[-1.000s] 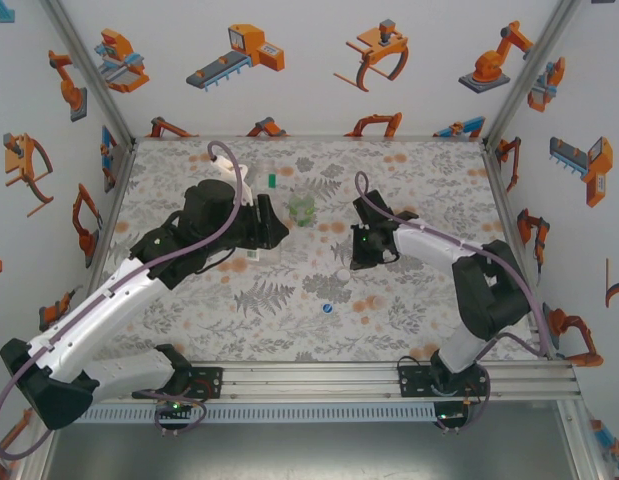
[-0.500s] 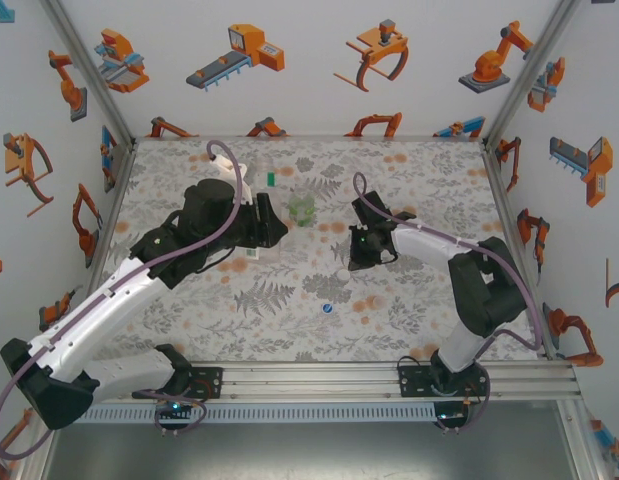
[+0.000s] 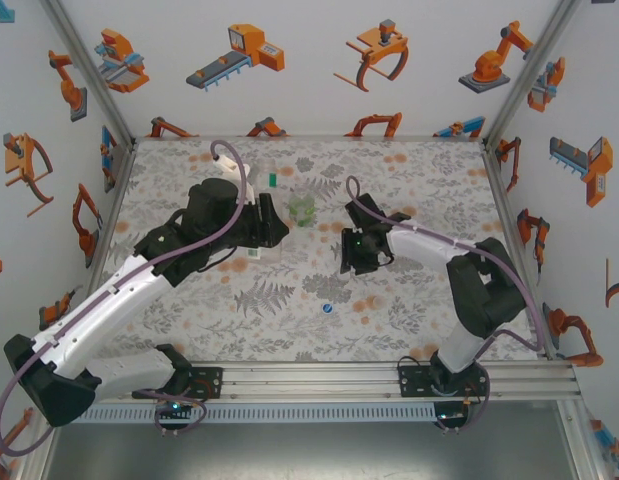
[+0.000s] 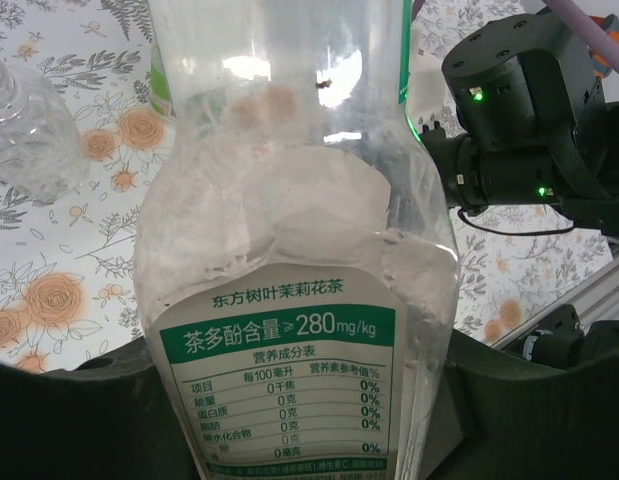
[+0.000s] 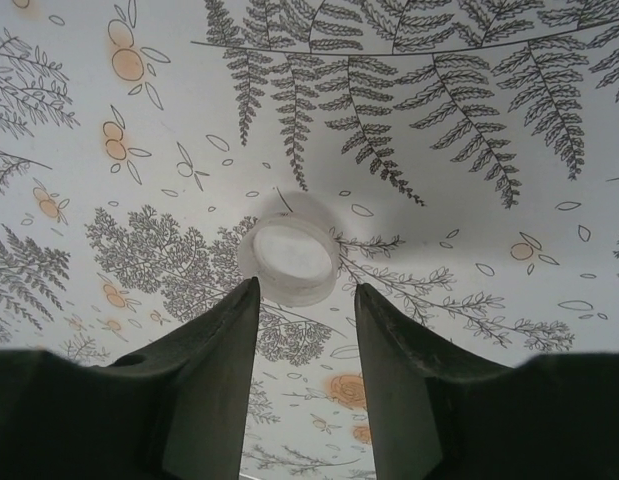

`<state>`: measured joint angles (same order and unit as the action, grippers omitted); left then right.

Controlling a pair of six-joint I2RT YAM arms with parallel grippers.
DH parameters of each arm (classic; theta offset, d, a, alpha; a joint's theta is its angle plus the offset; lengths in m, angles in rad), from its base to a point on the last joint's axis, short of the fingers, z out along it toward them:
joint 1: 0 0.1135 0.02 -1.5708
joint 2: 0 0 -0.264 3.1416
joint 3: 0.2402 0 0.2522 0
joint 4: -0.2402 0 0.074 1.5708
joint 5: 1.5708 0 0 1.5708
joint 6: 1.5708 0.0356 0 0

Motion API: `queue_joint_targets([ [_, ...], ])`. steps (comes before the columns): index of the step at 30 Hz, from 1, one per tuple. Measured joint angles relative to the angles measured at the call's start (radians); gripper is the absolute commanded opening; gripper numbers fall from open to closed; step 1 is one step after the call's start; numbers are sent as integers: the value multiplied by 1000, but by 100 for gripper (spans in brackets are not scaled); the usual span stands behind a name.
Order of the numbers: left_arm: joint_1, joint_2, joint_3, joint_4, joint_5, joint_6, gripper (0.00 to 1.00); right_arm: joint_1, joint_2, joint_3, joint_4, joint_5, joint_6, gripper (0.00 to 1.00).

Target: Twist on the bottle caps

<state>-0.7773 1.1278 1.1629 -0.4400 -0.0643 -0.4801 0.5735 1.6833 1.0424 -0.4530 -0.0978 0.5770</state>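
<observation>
A: Left tool [image 3: 276,231], what state?
B: Closed on the tall labelled bottle [image 4: 289,300], gripping it at the label band. It is held over the middle of the flowered worktop [image 3: 419,180].
A: Right tool [image 5: 305,295]?
B: Fingers parted a little, nothing between them. The white cap [image 5: 288,258] lies on the worktop just past the fingertips, in line with the gap.
A: The other pieces?
B: The blue cap [image 3: 328,309] lies alone nearer the arm bases, well apart from both tools. The green bottle [image 3: 302,209] is between the two tools, further back. The small clear bottle [image 4: 29,130] is beside the labelled one; I cannot tell whether it is standing or lying.
</observation>
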Motion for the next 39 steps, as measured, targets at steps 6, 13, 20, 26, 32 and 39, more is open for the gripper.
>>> queue_joint_targets([
  [6, 0, 0, 0, 0, 0, 0, 0, 31, 3, 57, -22, 39, -7, 53],
  [13, 4, 0, 0, 0, 0, -1, 0, 46, 33, 77, -32, 57, -14, 56],
  [20, 7, 0, 0, 0, 0, -5, 0, 63, 61, 79, -33, 63, -14, 56],
  [26, 7, 0, 0, 2, 0, -14, 0, 71, 62, 82, -33, 63, -14, 56],
  [32, 8, -1, 0, 6, 0, -24, 0, 71, 71, 98, -33, 62, -14, 55],
  [39, 8, -1, -1, 6, 0, -30, 0, 71, 79, 100, -34, 63, -14, 55],
])
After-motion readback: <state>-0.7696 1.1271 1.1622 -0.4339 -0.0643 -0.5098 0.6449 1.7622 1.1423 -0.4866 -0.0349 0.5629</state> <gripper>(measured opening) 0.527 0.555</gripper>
